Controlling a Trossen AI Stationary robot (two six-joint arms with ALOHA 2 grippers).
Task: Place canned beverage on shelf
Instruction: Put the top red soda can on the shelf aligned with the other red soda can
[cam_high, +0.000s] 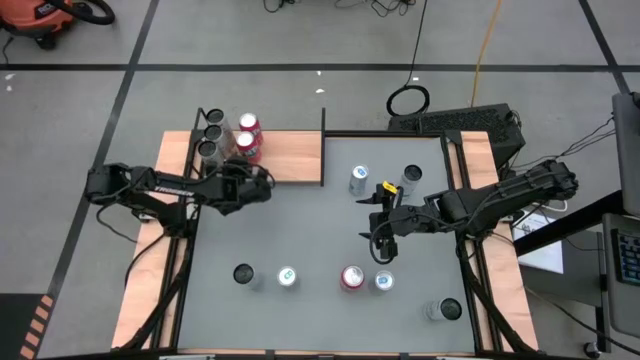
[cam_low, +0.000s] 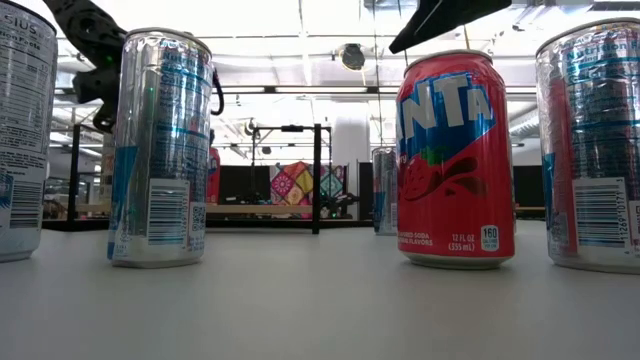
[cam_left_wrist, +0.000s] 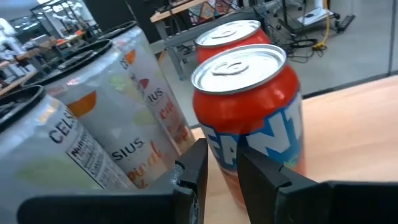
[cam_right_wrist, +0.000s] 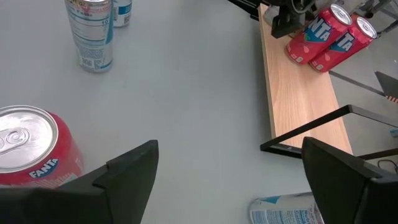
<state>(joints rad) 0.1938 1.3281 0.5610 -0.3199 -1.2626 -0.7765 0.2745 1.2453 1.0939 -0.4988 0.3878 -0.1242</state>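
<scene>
The shelf (cam_high: 290, 158) is a wood-grain board with black posts at the table's far left. On it stand two red Fanta cans (cam_high: 247, 142) and several silver cans (cam_high: 210, 135). My left gripper (cam_high: 262, 186) is level at the shelf's near edge, right before the nearer red can (cam_left_wrist: 249, 106). Its fingers (cam_left_wrist: 222, 180) are narrowly apart with nothing between them. My right gripper (cam_high: 380, 232) hovers wide open over the table's middle, above and short of a red can (cam_right_wrist: 31, 146) that stands on its base. More cans stand on the grey table (cam_high: 300, 230). My left gripper's fingertips (cam_left_wrist: 261, 177) stand in front of the lower wall of the nearer red can (cam_left_wrist: 273, 149). I cannot tell whether they touch it. The can stands upright on the shelf board.
Silver cans stand at the table's far middle (cam_high: 358, 180) (cam_high: 411, 178). A row of cans runs along the near side (cam_high: 288, 277) (cam_high: 384, 281), with one more at the near right (cam_high: 440, 310). The shelf's black rim (cam_right_wrist: 298, 140) juts up at its right end.
</scene>
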